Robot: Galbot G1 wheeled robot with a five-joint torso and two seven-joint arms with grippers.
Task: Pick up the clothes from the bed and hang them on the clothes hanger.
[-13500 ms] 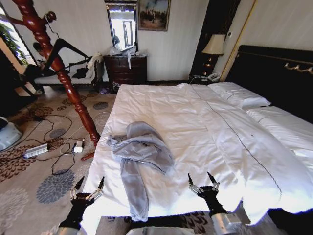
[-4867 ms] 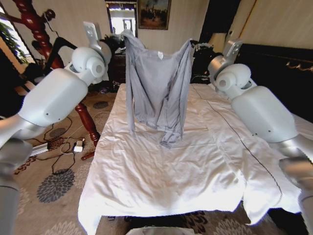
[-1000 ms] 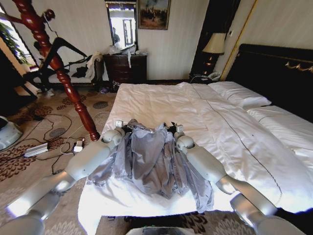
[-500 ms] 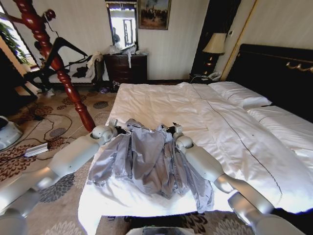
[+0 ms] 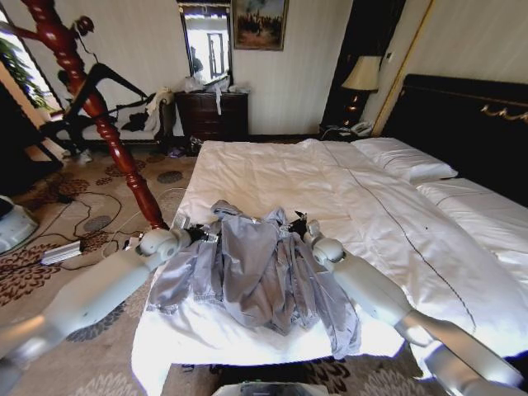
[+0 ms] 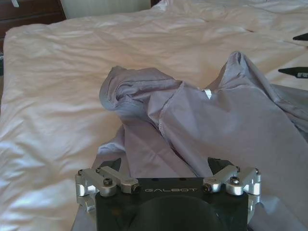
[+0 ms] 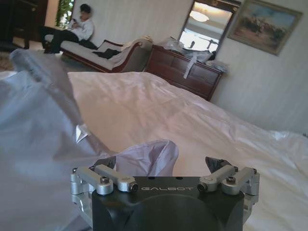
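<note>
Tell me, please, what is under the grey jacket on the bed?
The clothes lie spread on the bed, on its white duvet. Whether anything else lies beneath cannot be seen; the fabric covers it.

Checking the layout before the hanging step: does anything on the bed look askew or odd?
The shiny silver-grey jacket lies bunched in folds on the white bed, not spread flat; one part reaches almost to the near edge. The left gripper and the right gripper sit open at its far corners. No damage shows.
</note>
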